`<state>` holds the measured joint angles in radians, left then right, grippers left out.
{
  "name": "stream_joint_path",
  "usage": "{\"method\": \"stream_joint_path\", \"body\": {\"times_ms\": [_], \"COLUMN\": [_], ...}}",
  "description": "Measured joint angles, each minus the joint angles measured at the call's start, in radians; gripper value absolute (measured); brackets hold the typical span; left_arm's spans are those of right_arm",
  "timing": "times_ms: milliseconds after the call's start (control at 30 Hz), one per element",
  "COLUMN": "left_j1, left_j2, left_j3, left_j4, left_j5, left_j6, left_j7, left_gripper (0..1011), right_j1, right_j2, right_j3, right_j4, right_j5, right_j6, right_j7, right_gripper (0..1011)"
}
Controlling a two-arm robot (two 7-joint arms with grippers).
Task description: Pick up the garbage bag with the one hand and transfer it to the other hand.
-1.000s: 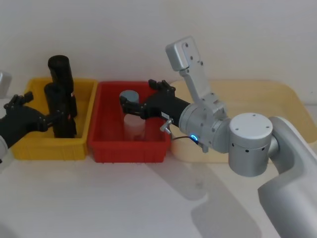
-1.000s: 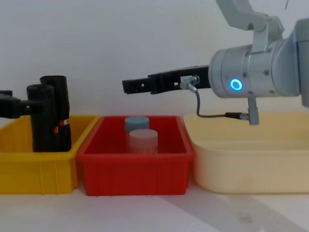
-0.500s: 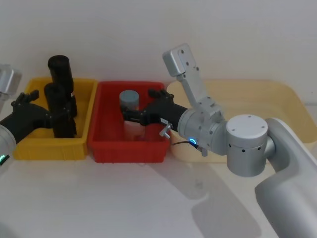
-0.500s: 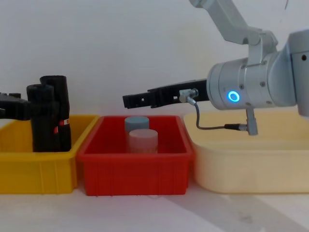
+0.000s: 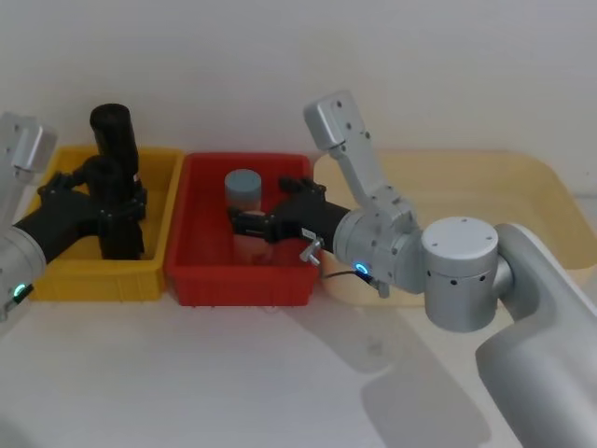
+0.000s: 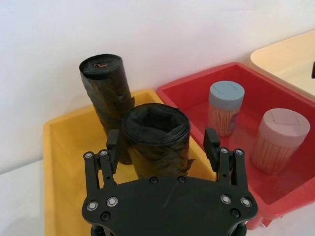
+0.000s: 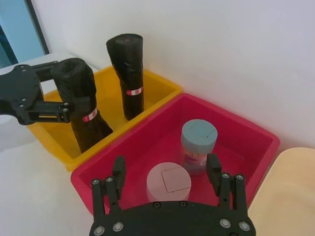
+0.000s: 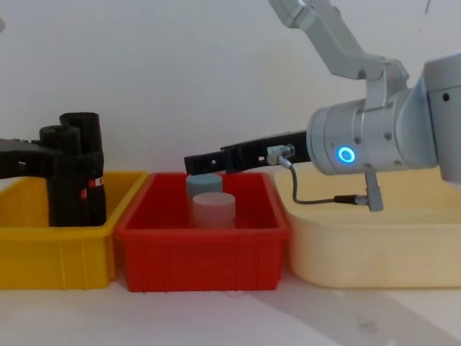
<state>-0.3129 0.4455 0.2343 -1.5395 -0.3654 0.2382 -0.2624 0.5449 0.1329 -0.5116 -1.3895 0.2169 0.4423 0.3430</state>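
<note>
Got the garbage bag (image 7: 74,81) standing upright in the yellow bin (image 5: 93,280), just in front of the twin roll (image 6: 103,88). Left gripper (image 6: 162,143) level with it, fingers (image 6: 211,142) spread either side of the vertical roll, not pinching yet. Right gripper (image 7: 165,169) spread too, over the red bin (image 8: 202,249) next door. Probably just needs a squeeze, then a lift rightward.

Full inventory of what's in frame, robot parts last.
garbage bag: 1, black roll, upright in yellow bin, nearer the robot
second roll: 1, black, same bin, behind it
yellow bin: 1, yellow, left
red bin: 1, red, middle
blue-capped jar: 1, red bin, rear
pink-capped jar: 1, red bin, front
tray: 1, cream, right
left end effector: black, open, straddling the garbage bag
right end effector: black, open, over the red bin
</note>
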Motion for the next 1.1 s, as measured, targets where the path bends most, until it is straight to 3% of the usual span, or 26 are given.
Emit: {"method": "stream_joint_path", "body": {"times_ms": [433, 1100], "left_j1": [-0.016, -0.023], "left_j2": [-0.011, -0.016], "left_j3": [0.007, 0.01], "left_j4": [0.017, 0.026], "left_j5": [0.004, 0.006], "left_j6": [-0.002, -0.002], "left_j7": [-0.009, -0.014], "left_gripper": [1001, 1002], "right_j1": [0.022, 0.085], "right_j2": [-0.014, -0.04], "right_j3": [-0.014, -0.035], "right_j4": [0.052, 0.197], "right_j5": [-0.006, -0.037], "right_j6": [0.001, -0.001], "right_j7": [0.012, 0.035], "right_gripper": [1001, 1001]}}
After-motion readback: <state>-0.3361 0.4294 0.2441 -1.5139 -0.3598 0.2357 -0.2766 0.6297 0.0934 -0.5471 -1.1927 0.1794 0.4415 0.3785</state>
